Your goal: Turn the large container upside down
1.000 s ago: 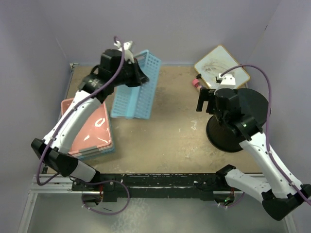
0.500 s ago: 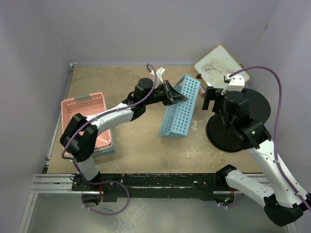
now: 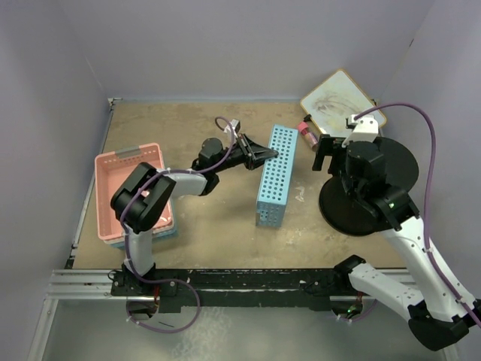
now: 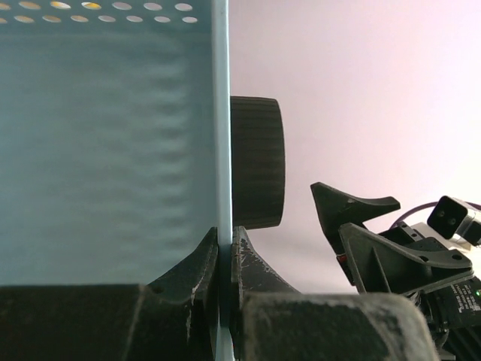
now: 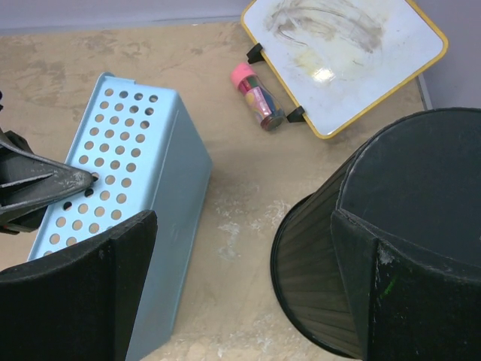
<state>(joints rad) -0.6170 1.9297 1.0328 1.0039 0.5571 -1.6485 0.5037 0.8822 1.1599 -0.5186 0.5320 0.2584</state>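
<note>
The large black bin (image 3: 368, 192) stands at the right with its closed flat end up and its wider rim on the table; it also shows in the right wrist view (image 5: 391, 226). My right gripper (image 3: 323, 154) is open and empty, above the bare table between the bin and a blue perforated basket (image 3: 274, 177), its right finger (image 5: 391, 301) over the bin's side. My left gripper (image 3: 259, 156) is shut on the blue basket's wall (image 4: 113, 150), which stands on its long side. A dark ribbed side, likely the bin (image 4: 258, 162), shows beyond that wall.
A pink basket (image 3: 135, 188) sits stacked on a blue one at the left. A yellow-framed whiteboard (image 3: 342, 101) and a pink-capped bottle (image 3: 304, 129) lie at the back right. Purple walls close the table at the back and sides.
My left arm has swung the blue basket from the back left to the middle and lowered it onto its long side. The right gripper rose slightly over the bin, then held still.
</note>
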